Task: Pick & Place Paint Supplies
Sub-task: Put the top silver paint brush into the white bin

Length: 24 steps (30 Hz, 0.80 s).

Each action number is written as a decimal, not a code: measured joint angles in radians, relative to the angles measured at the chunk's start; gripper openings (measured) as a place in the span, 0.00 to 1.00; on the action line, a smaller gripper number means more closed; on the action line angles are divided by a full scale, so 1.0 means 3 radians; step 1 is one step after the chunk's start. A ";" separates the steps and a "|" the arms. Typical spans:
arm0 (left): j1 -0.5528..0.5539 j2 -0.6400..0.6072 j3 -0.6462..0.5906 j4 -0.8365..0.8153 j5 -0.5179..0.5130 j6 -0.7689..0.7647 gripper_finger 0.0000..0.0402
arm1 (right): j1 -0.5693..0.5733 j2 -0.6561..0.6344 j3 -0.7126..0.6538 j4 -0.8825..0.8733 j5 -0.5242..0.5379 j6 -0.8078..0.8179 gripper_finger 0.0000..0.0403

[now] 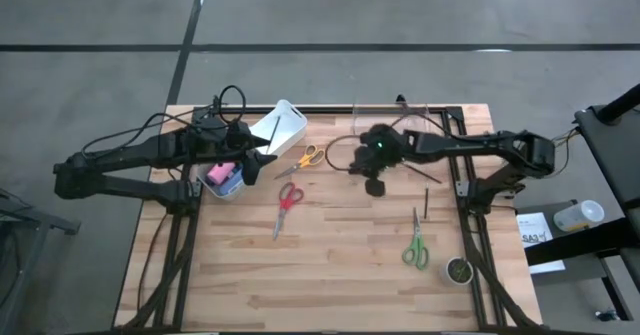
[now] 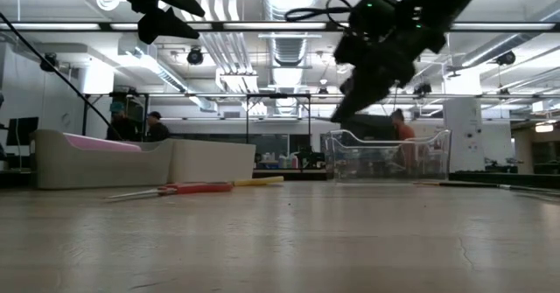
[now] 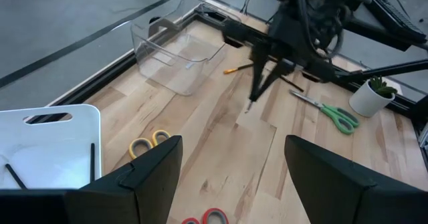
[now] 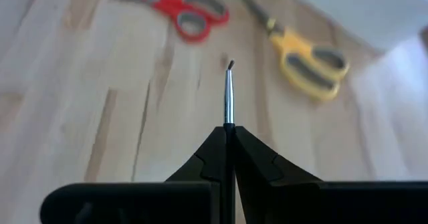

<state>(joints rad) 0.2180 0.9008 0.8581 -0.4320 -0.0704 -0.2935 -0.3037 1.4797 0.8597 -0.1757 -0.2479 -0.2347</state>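
My right gripper [image 1: 374, 183] hangs over the table's middle, shut on a thin paintbrush [image 4: 229, 93] whose metal neck and dark tip stick out past the fingertips. In the low view this gripper [image 2: 343, 111] is well above the tabletop. My left gripper [image 3: 234, 174] stands open and holds nothing, above the white bin [image 3: 47, 137] at the far left, which has thin dark brushes [image 3: 91, 160] lying in it. A pink bottle [image 1: 222, 173] lies under the left arm beside that bin. Another dark paintbrush [image 1: 426, 203] lies flat on the table to the right. My right gripper pinches the paintbrush between its two fingers, which lie along it. The metal neck [image 4: 229, 114] comes straight out from between the fingertips. The fingers slant downward and the brush is lifted clear of the table, its tip [image 3: 249, 107] pointing down at the wood.
Yellow scissors [image 1: 308, 157], red scissors [image 1: 288, 200] and green scissors [image 1: 415, 247] lie flat on the wood. A clear bin [image 1: 395, 115] stands at the far edge. A small potted plant [image 1: 459, 270] is near the right front corner. People show in the room behind [image 2: 131, 127].
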 joint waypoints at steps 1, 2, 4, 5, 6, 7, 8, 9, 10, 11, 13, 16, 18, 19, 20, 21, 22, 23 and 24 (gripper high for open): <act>0.0001 0.0000 -0.0001 0.0000 0.0000 0.0000 0.68 | -0.0039 0.0062 0.0095 -0.0003 -0.0049 -0.0050 0.04; 0.0000 0.0000 0.0000 0.0000 0.0000 0.0001 0.68 | -0.0073 0.0130 0.0195 -0.0004 -0.0088 -0.0110 0.04; 0.0000 0.0000 -0.0001 0.0000 0.0000 0.0001 0.68 | -0.0143 0.0281 0.0417 0.0003 -0.0146 -0.0270 0.04; 0.0000 0.0000 -0.0001 0.0000 -0.0001 0.0000 0.68 | -0.0172 0.0364 0.0528 -0.0006 -0.0151 -0.0358 0.04; 0.0001 0.0000 -0.0001 0.0000 0.0000 0.0000 0.68 | -0.0200 0.0455 0.0644 -0.0015 -0.0154 -0.0454 0.04; 0.0000 0.0000 0.0000 0.0000 0.0000 0.0001 0.68 | -0.0229 0.0551 0.0766 -0.0012 -0.0164 -0.0546 0.04; 0.0001 0.0000 -0.0001 0.0000 0.0000 0.0001 0.68 | -0.0259 0.0649 0.0891 -0.0023 -0.0194 -0.0624 0.04; 0.0001 0.0000 -0.0001 0.0000 0.0000 0.0000 0.68 | -0.0292 0.0750 0.1021 -0.0048 -0.0256 -0.0682 0.04; 0.0000 0.0000 0.0000 0.0000 0.0000 0.0001 0.68 | -0.0324 0.0847 0.1160 -0.0085 -0.0332 -0.0721 0.04; 0.0000 -0.0001 -0.0001 0.0000 0.0000 0.0001 0.68 | -0.0355 0.0948 0.1301 -0.0123 -0.0399 -0.0735 0.04; 0.0000 -0.0002 -0.0001 0.0000 0.0000 0.0001 0.68 | -0.0404 0.1142 0.1591 -0.0268 -0.0504 -0.0804 0.04; 0.0000 -0.0004 -0.0001 -0.0014 0.0000 0.0001 0.68 | -0.0437 0.1412 0.2022 -0.0551 -0.0514 -0.1077 0.04; 0.0000 -0.0005 -0.0001 -0.0070 0.0000 0.0002 0.68 | -0.0445 0.1570 0.2292 -0.0708 -0.0514 -0.1293 0.04; 0.0000 -0.0005 -0.0001 -0.0088 0.0000 0.0001 0.68 | -0.0455 0.1644 0.2412 -0.0769 -0.0516 -0.1379 0.04; 0.0000 -0.0005 -0.0001 -0.0104 0.0001 0.0001 0.68 | -0.0460 0.1727 0.2545 -0.0840 -0.0521 -0.1464 0.04; 0.0001 -0.0006 0.0000 -0.0124 0.0001 0.0001 0.68 | -0.0470 0.1804 0.2671 -0.0893 -0.0527 -0.1540 0.04; 0.0000 -0.0006 -0.0001 -0.0136 0.0001 0.0001 0.68 | -0.0482 0.1879 0.2790 -0.0950 -0.0543 -0.1614 0.04; 0.0001 -0.0006 -0.0001 -0.0138 0.0001 0.0001 0.68 | -0.0492 0.1968 0.2914 -0.1022 -0.0576 -0.1685 0.04; 0.0001 -0.0006 -0.0001 -0.0137 0.0001 0.0001 0.68 | -0.0504 0.2048 0.3043 -0.1072 -0.0615 -0.1747 0.04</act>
<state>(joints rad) 0.2184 0.8989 0.8577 -0.4730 -0.0700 -0.2932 -0.4549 2.0941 1.7728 -0.4973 -0.4323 -0.7587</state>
